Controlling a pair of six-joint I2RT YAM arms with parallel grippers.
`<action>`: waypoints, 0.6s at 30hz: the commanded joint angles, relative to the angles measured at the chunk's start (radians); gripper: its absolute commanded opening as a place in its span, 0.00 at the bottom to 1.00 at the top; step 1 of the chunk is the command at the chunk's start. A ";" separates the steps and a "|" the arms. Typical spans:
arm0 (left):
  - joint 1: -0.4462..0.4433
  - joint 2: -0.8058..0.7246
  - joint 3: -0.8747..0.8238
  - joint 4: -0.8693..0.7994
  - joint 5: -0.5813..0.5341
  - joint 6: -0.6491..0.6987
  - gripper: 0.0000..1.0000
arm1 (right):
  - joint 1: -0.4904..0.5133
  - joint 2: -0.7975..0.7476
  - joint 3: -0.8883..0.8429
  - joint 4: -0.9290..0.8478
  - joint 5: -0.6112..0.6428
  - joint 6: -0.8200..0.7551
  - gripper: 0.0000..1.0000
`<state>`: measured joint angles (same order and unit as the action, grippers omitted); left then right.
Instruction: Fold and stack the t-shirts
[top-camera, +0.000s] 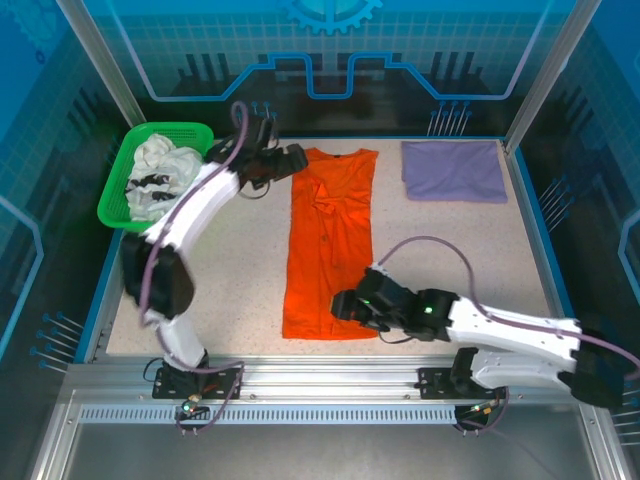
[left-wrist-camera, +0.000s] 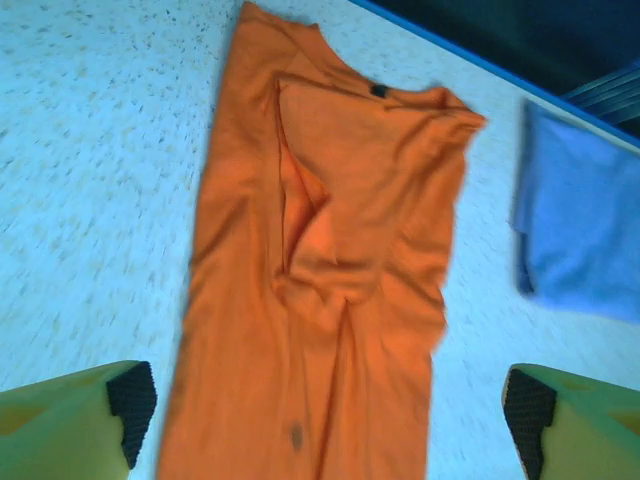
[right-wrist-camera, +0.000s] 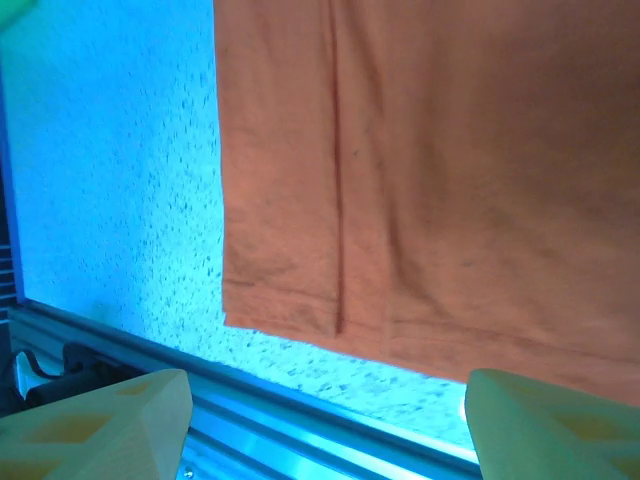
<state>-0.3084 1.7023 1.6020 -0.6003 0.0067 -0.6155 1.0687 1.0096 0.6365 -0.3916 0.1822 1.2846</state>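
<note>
Orange t-shirt (top-camera: 330, 250): lies flat mid-table as a long narrow strip with its sides folded in, collar toward the far edge and hem toward the near edge. The cloth is bunched and creased just below the collar.
Lavender t-shirt (top-camera: 455, 170): a folded rectangle in the far right corner of the table (top-camera: 220, 280), apart from the orange t-shirt.
White t-shirts (top-camera: 160, 170): crumpled, with black print, inside the green basket (top-camera: 115, 195) at the far left.
Left gripper (top-camera: 292, 160): hovers at the collar end, by the shirt's left shoulder. In the wrist view the left gripper (left-wrist-camera: 328, 415) has its fingers (left-wrist-camera: 130, 405) spread wide, wider than the folded shirt below, and clamps nothing.
Right gripper (top-camera: 345, 305): sits at the hem end, over the shirt's near right part. In its wrist view the right gripper (right-wrist-camera: 330, 420) has its fingers (right-wrist-camera: 110, 420) apart, holding nothing, above the hem and the metal rail (right-wrist-camera: 300, 420) at the table's front.
</note>
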 joint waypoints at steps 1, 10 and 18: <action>-0.034 -0.196 -0.327 0.117 0.072 -0.138 0.81 | -0.103 -0.131 -0.121 -0.062 -0.052 -0.137 0.72; -0.211 -0.593 -0.945 0.147 0.123 -0.276 0.56 | -0.386 -0.364 -0.329 -0.129 -0.379 -0.298 0.60; -0.397 -0.769 -1.167 0.116 0.016 -0.406 0.48 | -0.377 -0.092 -0.248 -0.113 -0.409 -0.330 0.52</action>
<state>-0.6815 0.9810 0.4915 -0.4828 0.0742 -0.9428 0.6922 0.8577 0.3428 -0.5014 -0.1852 0.9886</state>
